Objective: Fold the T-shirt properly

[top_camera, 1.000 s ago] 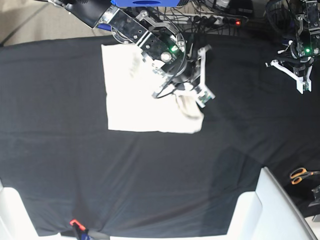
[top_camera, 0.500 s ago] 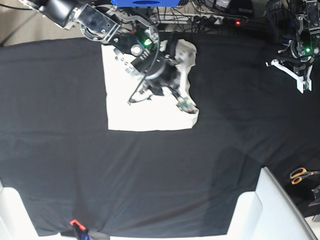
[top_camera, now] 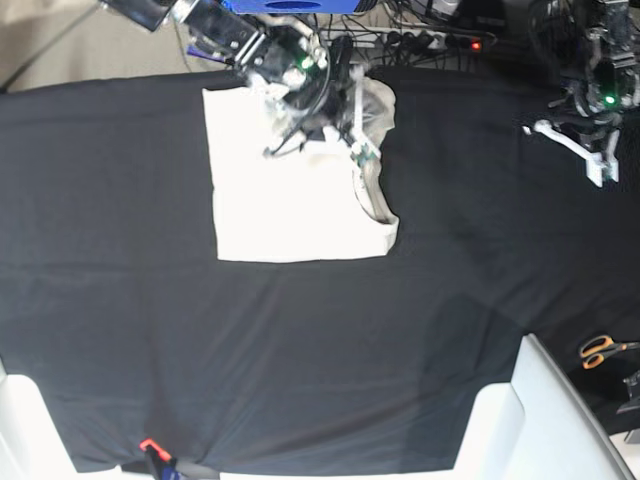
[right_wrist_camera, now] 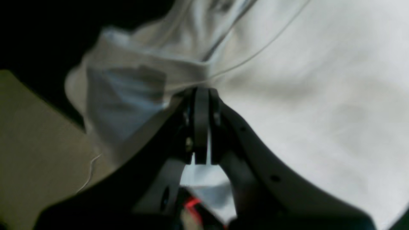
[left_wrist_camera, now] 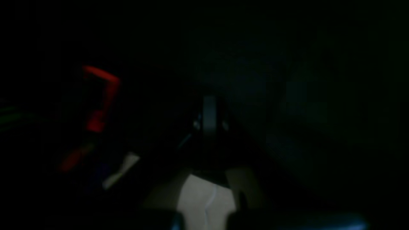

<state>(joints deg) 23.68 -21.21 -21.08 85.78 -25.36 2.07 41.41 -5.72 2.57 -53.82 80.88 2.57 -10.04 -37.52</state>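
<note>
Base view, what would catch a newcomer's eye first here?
The cream T-shirt, a pale block folded on the black table cover toward the far edge, stands out first. At its far right corner the right claw is shut and empty above the cloth. The left claw hangs shut and empty at the far right, with orange-handled scissors nearer the front.

base looks straight down; wrist cameras sit close behind each tool.
</note>
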